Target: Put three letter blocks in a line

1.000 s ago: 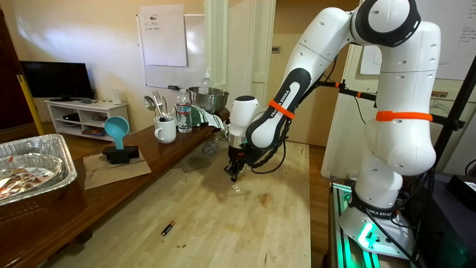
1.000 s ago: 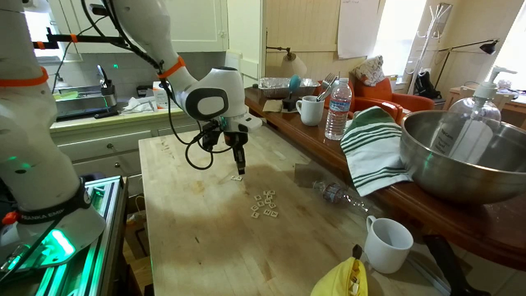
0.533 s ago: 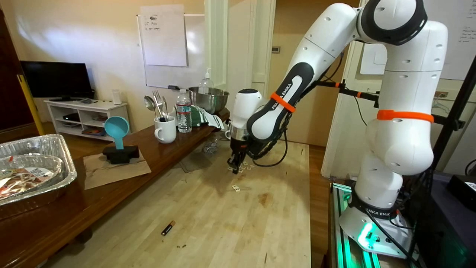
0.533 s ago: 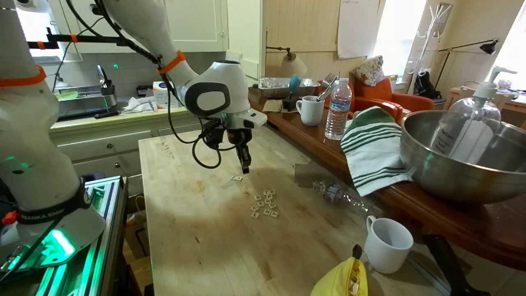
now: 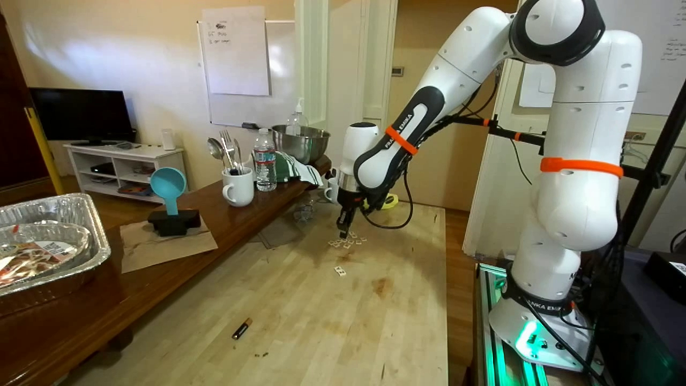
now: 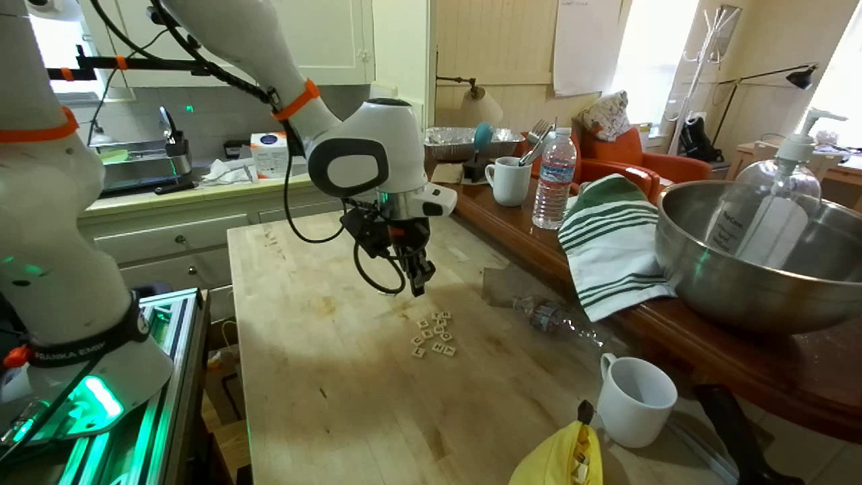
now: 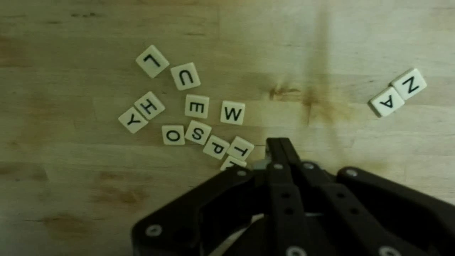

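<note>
The letter blocks are small cream tiles. In the wrist view two touch corner-to-edge at the right: an A block [image 7: 386,102] and an N or Z block [image 7: 408,84]. This pair [image 5: 340,271] also shows in an exterior view. Several others form a loose cluster [image 6: 434,335] on the tabletop; among them are a T block [image 7: 240,148], a P block [image 7: 216,147] and a W or M block [image 7: 233,112]. My gripper [image 7: 279,139] is shut with nothing between its fingertips. It hangs above the table by the cluster, tilted, in both exterior views [image 5: 343,235] [image 6: 419,288]. It partly covers one block in the wrist view.
A battery [image 5: 242,328] lies on the table. A white mug [image 6: 636,402], a yellow pouch [image 6: 562,458] and a plastic bottle [image 6: 555,318] lie along the table's side. A raised wooden counter [image 5: 203,214] with a mug of cutlery, a bottle and a bowl borders it.
My gripper has moved from over the two-block pair toward the cluster and turned about its axis. Its fingers now show together. The blocks have not visibly moved.
</note>
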Controlling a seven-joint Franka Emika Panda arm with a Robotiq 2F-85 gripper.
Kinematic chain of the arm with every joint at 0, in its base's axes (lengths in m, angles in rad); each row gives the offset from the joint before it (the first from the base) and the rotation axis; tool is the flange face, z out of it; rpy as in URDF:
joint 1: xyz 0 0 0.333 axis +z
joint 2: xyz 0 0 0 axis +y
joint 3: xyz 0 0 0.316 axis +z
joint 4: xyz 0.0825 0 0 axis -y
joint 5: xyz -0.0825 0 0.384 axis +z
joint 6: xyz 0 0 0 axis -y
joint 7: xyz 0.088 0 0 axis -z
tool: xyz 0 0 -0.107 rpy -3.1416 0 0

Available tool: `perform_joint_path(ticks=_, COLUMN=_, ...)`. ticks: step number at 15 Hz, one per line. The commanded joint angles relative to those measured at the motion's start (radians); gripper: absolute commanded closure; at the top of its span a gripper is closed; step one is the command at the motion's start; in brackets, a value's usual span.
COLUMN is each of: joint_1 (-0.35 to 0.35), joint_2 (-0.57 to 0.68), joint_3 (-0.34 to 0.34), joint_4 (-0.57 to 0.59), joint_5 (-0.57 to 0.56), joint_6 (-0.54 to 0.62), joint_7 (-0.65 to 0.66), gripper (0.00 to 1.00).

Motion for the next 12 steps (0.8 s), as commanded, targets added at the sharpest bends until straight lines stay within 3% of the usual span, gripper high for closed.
perform_joint_path(ticks=1, joint_1=-0.032, joint_2=0.042, joint_3=0.013, joint_4=0.054, joint_5=0.070, joint_6=-0.028, joint_7=-0.171, gripper=1.00)
perform_joint_path(ticks=2, joint_1=-0.038, joint_2=0.046, joint_3=0.017, joint_4=0.062, joint_5=0.092, joint_6=-0.029, joint_7=-0.205, gripper=1.00)
perform_joint_path(ticks=3, joint_1=-0.024, joint_2=0.018, joint_3=0.006, joint_4=0.028, joint_5=0.043, joint_6=-0.002, joint_7=-0.123, gripper=0.99)
perform_joint_path(ticks=12, joint_1=-0.032, joint_2=0.062, joint_3=0.009, joint_4=0.062, joint_5=0.041, joint_6=0.023, joint_7=-0.165, gripper=1.00)
